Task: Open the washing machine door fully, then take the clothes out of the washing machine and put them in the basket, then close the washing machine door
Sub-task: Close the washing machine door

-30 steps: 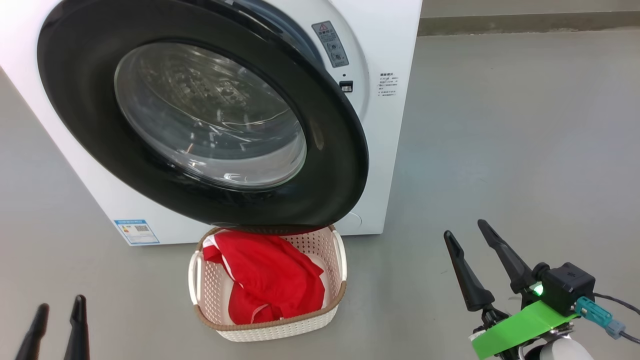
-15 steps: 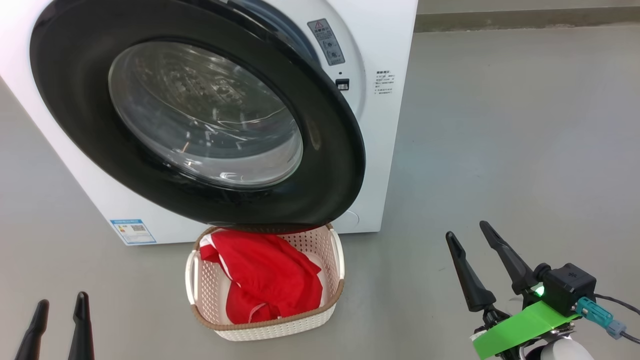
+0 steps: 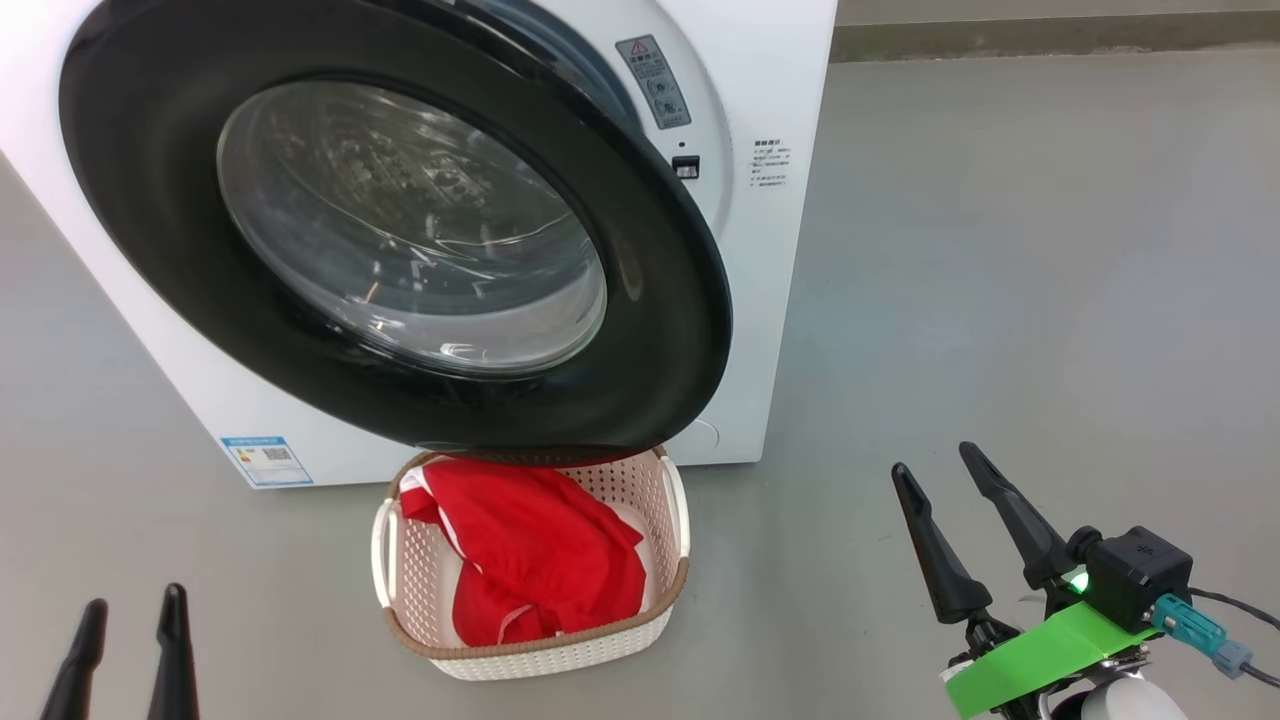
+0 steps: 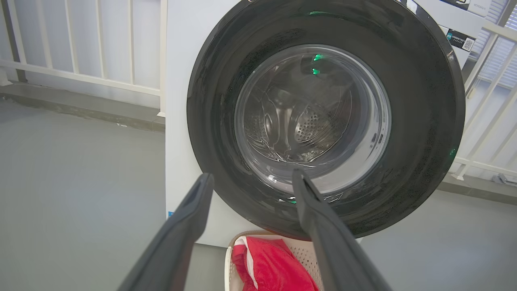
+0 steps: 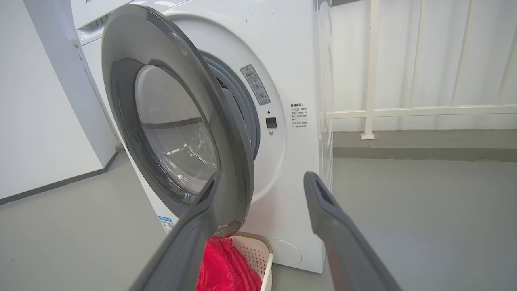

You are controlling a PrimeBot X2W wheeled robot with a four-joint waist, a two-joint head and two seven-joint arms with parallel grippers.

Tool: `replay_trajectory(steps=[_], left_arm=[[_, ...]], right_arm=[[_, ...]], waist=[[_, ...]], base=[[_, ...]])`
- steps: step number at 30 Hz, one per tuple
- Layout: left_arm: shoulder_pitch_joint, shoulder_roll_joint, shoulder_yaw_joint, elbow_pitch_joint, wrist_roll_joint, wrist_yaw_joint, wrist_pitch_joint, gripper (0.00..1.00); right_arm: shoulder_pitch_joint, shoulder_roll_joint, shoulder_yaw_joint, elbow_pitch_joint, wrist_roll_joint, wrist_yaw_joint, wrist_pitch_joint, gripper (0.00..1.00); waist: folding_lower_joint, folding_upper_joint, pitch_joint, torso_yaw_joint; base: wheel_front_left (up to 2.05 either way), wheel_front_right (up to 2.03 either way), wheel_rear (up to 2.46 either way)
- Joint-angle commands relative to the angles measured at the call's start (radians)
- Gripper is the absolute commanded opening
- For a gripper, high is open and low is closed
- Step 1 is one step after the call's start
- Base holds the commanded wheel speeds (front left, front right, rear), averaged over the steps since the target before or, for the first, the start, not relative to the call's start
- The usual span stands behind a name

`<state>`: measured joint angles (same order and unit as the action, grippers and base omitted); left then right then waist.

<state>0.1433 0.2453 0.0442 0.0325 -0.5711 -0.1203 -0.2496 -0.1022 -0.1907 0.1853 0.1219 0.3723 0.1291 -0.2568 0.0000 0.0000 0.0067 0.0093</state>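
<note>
Fingers of left gripper [image 3: 135,598] and right gripper [image 3: 932,458] spread wide, holding nothing. Black-rimmed door [image 3: 150,200] partly open on washing machine [image 3: 780,80] — red clothes [image 3: 540,560] in basket [image 3: 560,665] just below. Blue label [image 3: 267,460], grey warning sticker [image 3: 655,80] — print too small to read.

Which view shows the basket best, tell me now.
The head view: nearly the whole basket shows, with the red clothes in it, its far rim under the washing machine door. Both wrist views catch just a corner at their bottom edge.
</note>
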Motion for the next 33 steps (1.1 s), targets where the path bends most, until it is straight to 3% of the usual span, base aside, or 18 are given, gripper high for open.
replay_trajectory(steps=[1,22,23,24,25,26,33], left_arm=[[-0.019,0.014,0.034,-0.030,0.018,-0.009,-0.012,1.00],[-0.059,0.012,-0.015,-0.047,0.038,-0.010,-0.012,1.00],[-0.063,0.014,-0.020,-0.050,0.037,-0.010,-0.012,1.00],[-0.066,0.016,-0.026,-0.051,0.036,-0.010,-0.012,1.00],[-0.070,0.017,-0.031,-0.053,0.034,-0.010,-0.012,1.00],[-0.074,0.019,-0.037,-0.054,0.032,-0.010,-0.012,1.00],[-0.119,0.036,-0.078,-0.057,0.011,-0.010,-0.012,1.00]], right_arm=[[-0.014,-0.004,0.020,-0.023,-0.002,0.002,-0.005,1.00],[-0.119,0.024,0.066,-0.013,-0.009,0.002,-0.005,0.99],[-0.131,0.024,0.073,-0.013,-0.011,0.002,-0.005,0.68],[-0.143,0.025,0.081,-0.012,-0.012,0.002,-0.005,0.47],[-0.154,0.025,0.088,-0.011,-0.013,0.002,-0.005,0.15],[-0.165,0.025,0.095,-0.007,-0.015,0.002,-0.005,0.00],[-0.248,0.023,0.139,0.028,-0.023,0.002,-0.005,0.00]], waist=[[0.0000,0.0000,0.000,0.001],[0.0000,0.0000,0.048,0.019],[0.0000,0.0000,0.053,0.023],[0.0000,0.0000,0.057,0.029],[0.0000,0.0000,0.062,0.034],[0.0000,0.0000,0.068,0.039],[0.0000,0.0000,0.119,0.078]], base=[[0.00,0.00,0.00],[0.00,0.00,0.00],[0.00,0.00,0.00],[0.00,0.00,0.00],[0.00,0.00,0.00],[0.00,0.00,0.00],[0.00,0.00,0.00]])
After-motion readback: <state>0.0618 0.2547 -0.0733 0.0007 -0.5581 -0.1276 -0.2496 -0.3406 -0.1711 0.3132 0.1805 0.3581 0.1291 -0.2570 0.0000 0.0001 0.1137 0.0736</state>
